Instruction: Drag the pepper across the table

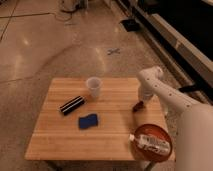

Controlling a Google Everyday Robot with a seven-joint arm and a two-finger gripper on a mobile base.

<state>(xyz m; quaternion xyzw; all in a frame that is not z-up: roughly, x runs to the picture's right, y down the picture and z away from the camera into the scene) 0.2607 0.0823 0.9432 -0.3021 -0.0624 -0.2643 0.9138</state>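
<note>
The small dark red pepper [137, 106] lies on the light wood table [60, 140] near its right edge. My gripper [141, 101] points down at the end of the white arm, right over the pepper's far right end and touching or almost touching it. The arm reaches in from the lower right and hides part of the table's right edge.
A translucent white cup [93, 87] stands at the table's far middle. A black oblong object [72, 105] lies to the left and a blue sponge [88, 121] at the centre. A red-orange bowl [161, 152] holding a white packet [150, 142] sits at the near right corner.
</note>
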